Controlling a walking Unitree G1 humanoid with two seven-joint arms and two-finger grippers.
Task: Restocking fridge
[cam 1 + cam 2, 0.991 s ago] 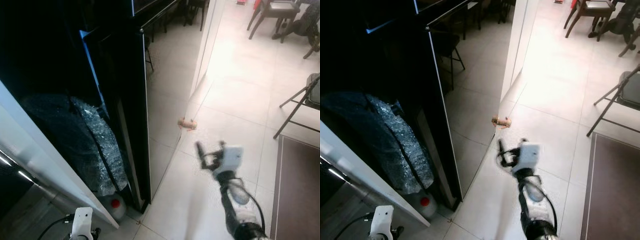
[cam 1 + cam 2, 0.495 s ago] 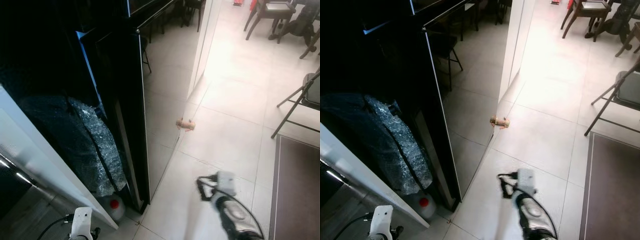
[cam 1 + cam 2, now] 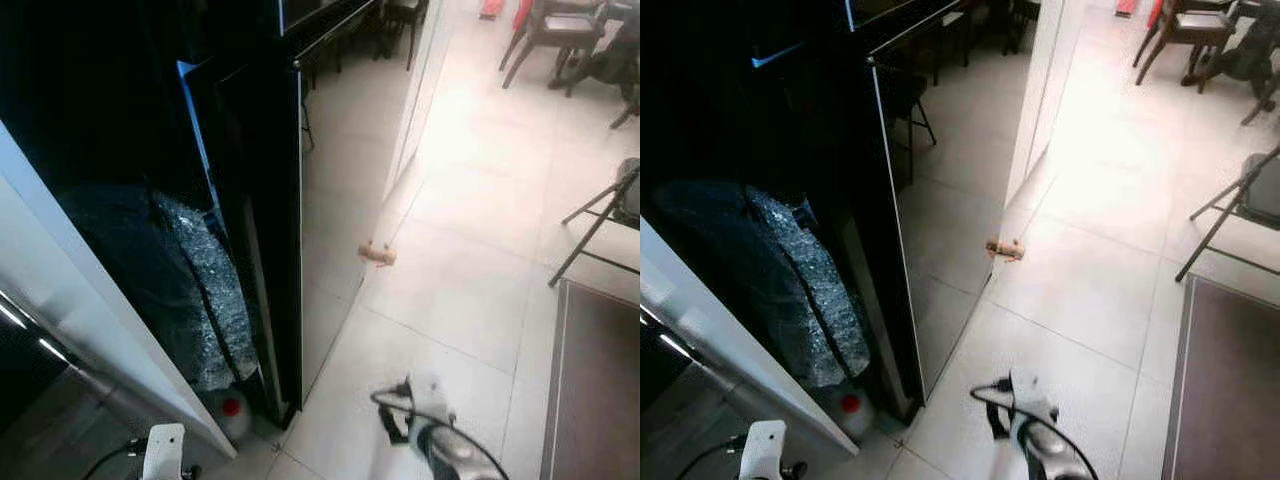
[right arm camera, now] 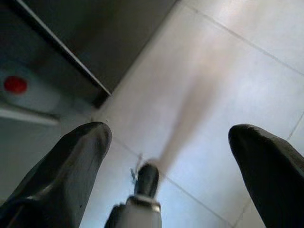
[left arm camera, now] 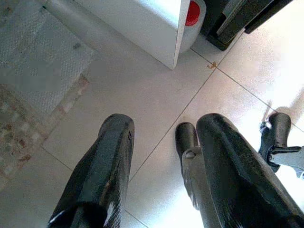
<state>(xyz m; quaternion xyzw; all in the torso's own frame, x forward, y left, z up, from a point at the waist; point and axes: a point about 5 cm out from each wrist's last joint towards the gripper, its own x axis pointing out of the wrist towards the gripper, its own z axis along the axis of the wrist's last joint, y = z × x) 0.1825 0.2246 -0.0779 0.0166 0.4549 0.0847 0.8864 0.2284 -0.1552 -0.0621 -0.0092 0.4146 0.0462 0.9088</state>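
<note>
Both tools hang empty, fingers parted: right tool (image 3: 415, 415) and left tool (image 5: 161, 156) low beside the black fridge (image 3: 255, 200); stocking stage unclear.

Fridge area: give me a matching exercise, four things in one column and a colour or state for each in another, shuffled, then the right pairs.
Things:
1. fridge door
2. jug cap
3. right claw
4. doorstop

States:
A. red
B. glossy black, mirrors the tiles
C. light brown, lying on the floor
D. fingers spread apart, nothing between them

Pairs: 1-B, 2-A, 3-D, 4-C
</note>
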